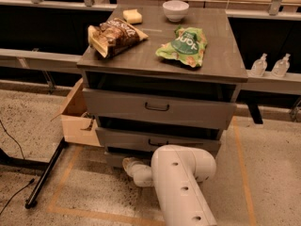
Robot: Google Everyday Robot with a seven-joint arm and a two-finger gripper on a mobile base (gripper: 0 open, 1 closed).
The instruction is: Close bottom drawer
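Note:
The grey wooden cabinet (221, 60) has three drawers. The bottom drawer (114, 159) is the lowest one; only the left part of its front shows, close to the floor and sticking out slightly. My white arm (183, 187) hides the rest of it and its handle. My gripper (132, 166) is low, just above the floor, right against the bottom drawer's front at its left part. The middle drawer (122, 139) and top drawer (188, 111) above it also stand a little out.
On the cabinet top lie a brown snack bag (113, 36), a green chip bag (184, 46), a white bowl (175, 10) and a yellow sponge (132, 16). A cardboard box (77, 121) sits left of the cabinet. A black stand leg (47, 173) crosses the floor. Bottles (270, 65) stand at right.

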